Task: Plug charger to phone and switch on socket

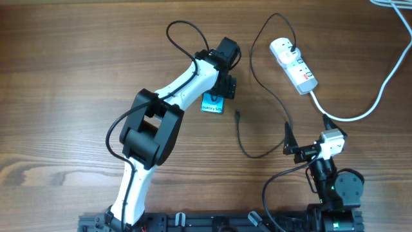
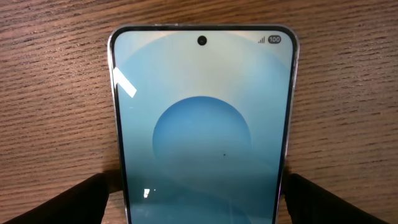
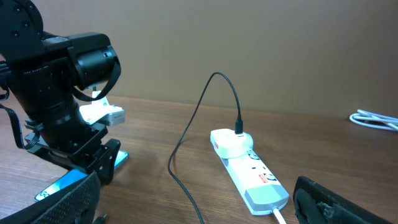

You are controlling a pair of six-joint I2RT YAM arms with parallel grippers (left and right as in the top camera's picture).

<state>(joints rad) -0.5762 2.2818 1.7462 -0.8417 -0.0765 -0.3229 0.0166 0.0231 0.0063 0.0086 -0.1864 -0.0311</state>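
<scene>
The phone (image 1: pixel 212 106) lies flat on the wooden table with its cyan screen up, and it fills the left wrist view (image 2: pixel 202 124). My left gripper (image 1: pixel 223 86) is open and low over it, one finger on each long side (image 2: pixel 199 193). The socket (image 1: pixel 294 64) lies at the back right. The charger (image 1: pixel 281 106) is plugged into it by a white adapter. The black cable loops down the table and its tip (image 1: pixel 237 116) lies loose to the right of the phone. My right gripper (image 1: pixel 297 149) is open and empty, near the front right. The right wrist view shows that gripper (image 3: pixel 196 202), the socket (image 3: pixel 250 169), the cable (image 3: pixel 186 134) and a part of the phone (image 3: pixel 56 185).
The socket's thick white cord (image 1: pixel 386 84) curves off the right side of the table to the back corner. My left arm (image 1: pixel 154 125) stretches diagonally across the middle of the table. The robots' base (image 1: pixel 212 222) runs along the front edge.
</scene>
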